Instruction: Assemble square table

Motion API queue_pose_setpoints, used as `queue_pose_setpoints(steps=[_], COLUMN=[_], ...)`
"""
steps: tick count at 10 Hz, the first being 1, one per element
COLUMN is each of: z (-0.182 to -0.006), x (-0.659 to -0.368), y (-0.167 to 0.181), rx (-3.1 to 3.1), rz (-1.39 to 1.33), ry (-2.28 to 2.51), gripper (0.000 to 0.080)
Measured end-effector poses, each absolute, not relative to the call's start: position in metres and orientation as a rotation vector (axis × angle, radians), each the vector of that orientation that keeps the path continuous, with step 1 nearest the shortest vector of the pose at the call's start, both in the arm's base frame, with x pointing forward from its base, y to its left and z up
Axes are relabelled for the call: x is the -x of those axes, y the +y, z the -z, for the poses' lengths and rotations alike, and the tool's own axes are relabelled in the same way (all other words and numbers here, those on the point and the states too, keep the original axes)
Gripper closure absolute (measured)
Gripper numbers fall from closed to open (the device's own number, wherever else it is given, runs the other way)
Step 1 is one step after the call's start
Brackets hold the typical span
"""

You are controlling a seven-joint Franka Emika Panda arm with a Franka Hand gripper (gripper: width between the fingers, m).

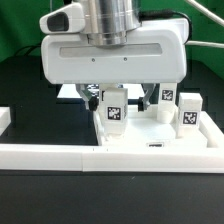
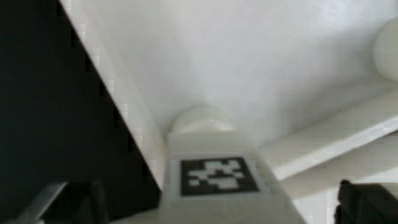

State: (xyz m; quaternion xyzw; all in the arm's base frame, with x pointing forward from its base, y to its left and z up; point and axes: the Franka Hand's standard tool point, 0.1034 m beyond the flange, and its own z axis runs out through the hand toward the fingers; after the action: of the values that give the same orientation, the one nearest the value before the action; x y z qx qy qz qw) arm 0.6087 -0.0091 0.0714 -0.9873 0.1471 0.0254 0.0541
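The white square tabletop [image 1: 140, 132] lies flat against the border wall. One short white leg [image 1: 112, 112] with a black-and-white tag stands upright on it. My gripper [image 1: 120, 95] hangs right over this leg and is open. In the wrist view the tagged leg [image 2: 219, 172] sits between my two dark fingertips [image 2: 71, 205], with a gap on each side and nothing gripped. The tabletop [image 2: 231, 60] fills the space behind it. Two more tagged legs [image 1: 167, 97] [image 1: 187, 110] stand on the exterior view's right.
A long low white border wall [image 1: 110, 157] runs across the front and turns up at the exterior view's right end. The table surface is black. The gripper's broad white body hides what lies behind it.
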Motion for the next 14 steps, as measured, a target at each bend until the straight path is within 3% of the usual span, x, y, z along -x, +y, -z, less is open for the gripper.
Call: queue_pose_setpoints(steps=[2, 3, 4, 5, 6, 14], z=[-0.072, -0.072, -0.072, -0.072, -0.072, -0.071], x=[-0.609, -0.609, -0.609, -0.609, -0.609, -0.622], y=[-0.008, -0.008, -0.008, -0.007, -0.007, -0.002], rx=[2.992, 2.992, 2.978, 2.952, 2.932, 2.469], rz=[-0.085, -0.086, -0.09, -0.098, -0.102, -0.126], ry=[0.494, 0.494, 0.572, 0.707, 0.791, 1.818], gripper=[0.015, 0.0286, 0.0286, 0.0426, 0.0512, 0.0509])
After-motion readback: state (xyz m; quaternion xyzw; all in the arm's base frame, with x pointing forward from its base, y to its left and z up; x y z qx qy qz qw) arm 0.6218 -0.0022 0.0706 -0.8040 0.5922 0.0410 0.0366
